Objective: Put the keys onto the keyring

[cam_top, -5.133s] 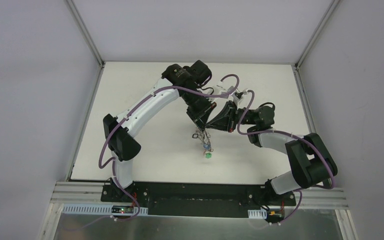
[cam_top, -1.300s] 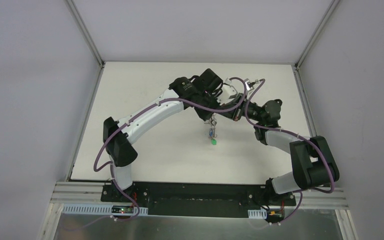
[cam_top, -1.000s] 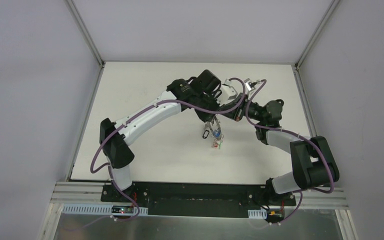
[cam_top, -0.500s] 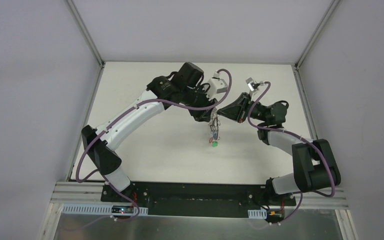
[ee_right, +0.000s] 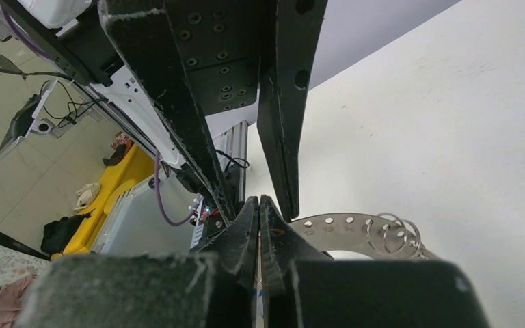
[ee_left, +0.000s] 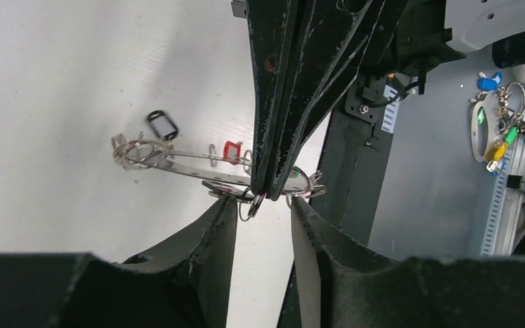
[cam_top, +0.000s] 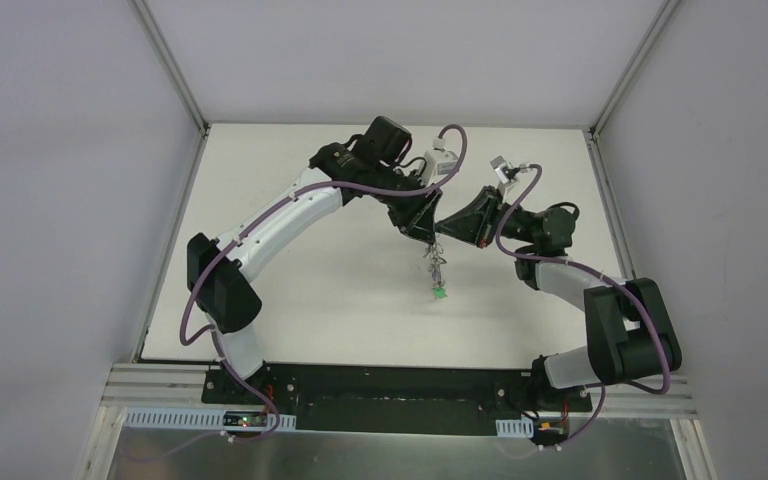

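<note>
Above the table (cam_top: 290,270), the right gripper (ee_right: 259,205) pinches the keyring (ee_right: 335,222) between closed tips. The left gripper (ee_left: 263,205) stands parted around those tips, while keys (ee_left: 135,152) and a red tag (ee_left: 231,151) hang along the hoop.

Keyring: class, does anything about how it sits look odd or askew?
Yes. The keyring hangs in the air, tilted, pinched at one spot by the shut right hand. Its keys and tags dangle unevenly, the green tag lowest. The open left hand straddles the pinch.
</note>
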You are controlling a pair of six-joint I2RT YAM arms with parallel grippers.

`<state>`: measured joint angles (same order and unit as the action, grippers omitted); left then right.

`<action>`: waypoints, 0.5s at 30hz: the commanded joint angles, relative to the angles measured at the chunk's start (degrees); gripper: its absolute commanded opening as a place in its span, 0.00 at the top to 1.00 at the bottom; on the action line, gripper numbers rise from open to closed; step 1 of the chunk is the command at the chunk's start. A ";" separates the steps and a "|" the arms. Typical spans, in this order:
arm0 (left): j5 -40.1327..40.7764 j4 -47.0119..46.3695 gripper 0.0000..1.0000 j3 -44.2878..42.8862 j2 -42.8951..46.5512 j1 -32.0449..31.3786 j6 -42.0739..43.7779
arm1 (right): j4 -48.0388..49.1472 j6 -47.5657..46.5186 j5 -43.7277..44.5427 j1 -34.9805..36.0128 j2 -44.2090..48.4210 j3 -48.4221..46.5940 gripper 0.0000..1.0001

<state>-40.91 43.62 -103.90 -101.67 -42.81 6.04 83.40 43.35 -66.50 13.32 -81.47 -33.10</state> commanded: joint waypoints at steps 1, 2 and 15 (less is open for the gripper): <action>-4.92 -2.79 0.67 -1.01 0.01 -0.13 -2.04 | 4.85 0.77 -0.17 -0.16 1.97 -1.97 1.00; -5.11 -3.05 0.70 -0.59 0.06 -0.17 -2.15 | 4.86 0.77 -0.13 -0.22 1.94 -1.97 1.00; -6.93 -3.98 0.83 1.18 0.20 0.22 -2.71 | 4.71 0.69 0.23 -0.20 1.77 -1.84 1.00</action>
<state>-44.53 41.56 -103.31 -102.04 -42.63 3.81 83.81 43.70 -66.96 13.30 -81.47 -33.10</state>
